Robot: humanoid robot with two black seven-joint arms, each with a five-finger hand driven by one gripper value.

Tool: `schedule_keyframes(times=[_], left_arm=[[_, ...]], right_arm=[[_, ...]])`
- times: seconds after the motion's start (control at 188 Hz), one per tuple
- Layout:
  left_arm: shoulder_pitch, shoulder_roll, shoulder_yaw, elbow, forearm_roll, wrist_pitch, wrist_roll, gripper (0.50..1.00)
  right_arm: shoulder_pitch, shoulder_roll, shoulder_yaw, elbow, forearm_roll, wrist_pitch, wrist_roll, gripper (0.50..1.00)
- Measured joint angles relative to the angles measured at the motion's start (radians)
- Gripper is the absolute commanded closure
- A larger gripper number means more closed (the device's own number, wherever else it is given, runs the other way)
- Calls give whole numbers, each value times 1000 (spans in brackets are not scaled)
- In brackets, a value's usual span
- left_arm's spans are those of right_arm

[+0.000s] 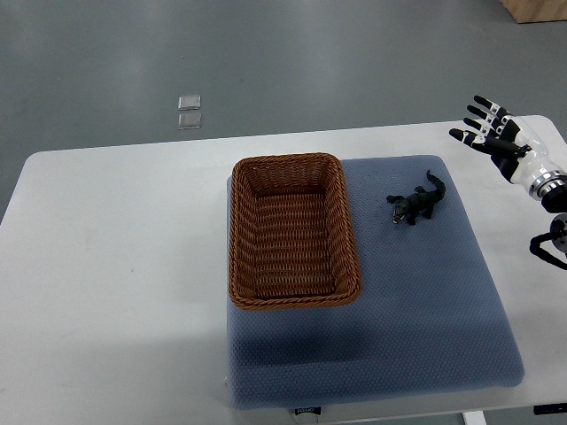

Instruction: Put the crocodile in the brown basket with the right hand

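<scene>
Blue padded mat (390, 336) fills the frame's lower centre on the white counter (106, 266), carrying the brown wicker basket (294, 301) and, right of it, the crocodile (416, 204). Probably light, rigid plastic; pinch its midbody. Right hand (492, 133), upper right, fingers spread, empty.

right hand (493, 133) hovers at right edge, fingers spread, holding nothing.

Right arm (542, 177): cut by right edge. Bench (106, 266): near edge cropped. Wooden object (536, 9), top-right corner: mostly cropped, unidentifiable.
</scene>
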Motion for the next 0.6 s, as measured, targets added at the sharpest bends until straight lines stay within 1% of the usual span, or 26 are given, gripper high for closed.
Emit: schedule_keyframes(times=[0.6], left_arm=[[0,0,0,0,0,0,0,500]], right_arm=[[5,-13,-1,27,0,-1,-1,572]])
